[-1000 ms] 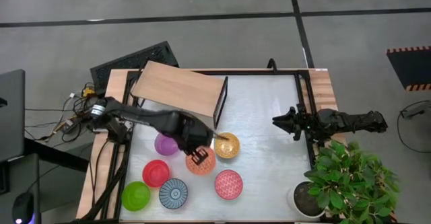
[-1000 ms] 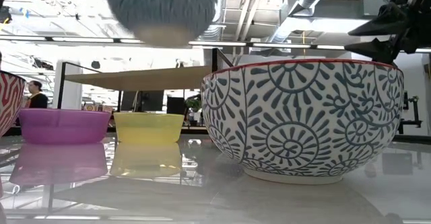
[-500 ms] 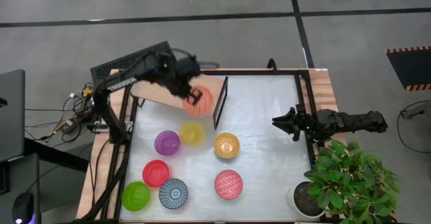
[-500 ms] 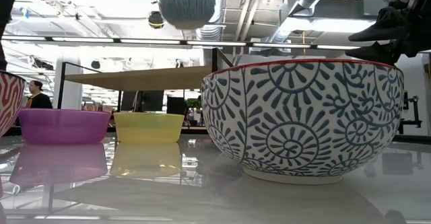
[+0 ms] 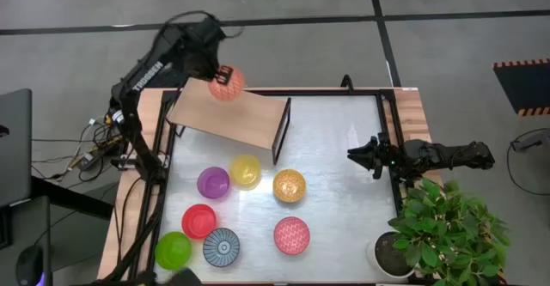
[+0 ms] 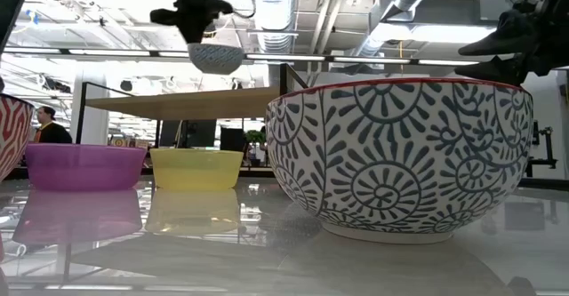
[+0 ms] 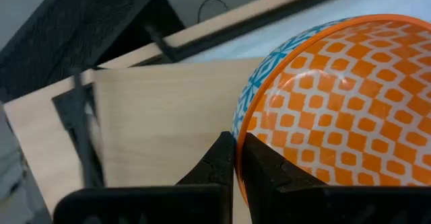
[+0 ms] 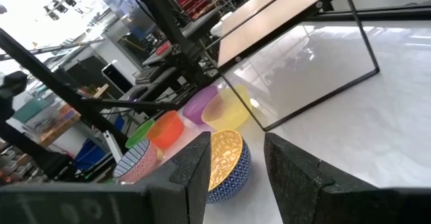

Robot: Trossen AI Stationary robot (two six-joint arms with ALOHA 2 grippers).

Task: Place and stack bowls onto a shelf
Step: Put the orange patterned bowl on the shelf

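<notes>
The left gripper (image 5: 222,73) is clamping the rim of the small round orange bowl with a white lattice pattern and a blue outside (image 5: 227,83), its fingers pinched shut on either side of the wall; it is holding the bowl in the air over the far edge of the light wooden rectangular shelf (image 5: 225,114), which is standing at the table's far left corner with its long axis running left to right toward its dark end panel (image 5: 281,130). The bowl is hanging directly above the board, so the coming move is looking like a straight descent onto bare wood. The right gripper (image 5: 356,155) is waiting at the table's right edge with its fingers apart, well away from the shelf. Half a second earlier the bowl was over the shelf's middle near the end panel; it is now sitting farther back and higher. The other seven bowls are lying unmoved on the silvery table (image 5: 344,209).
</notes>
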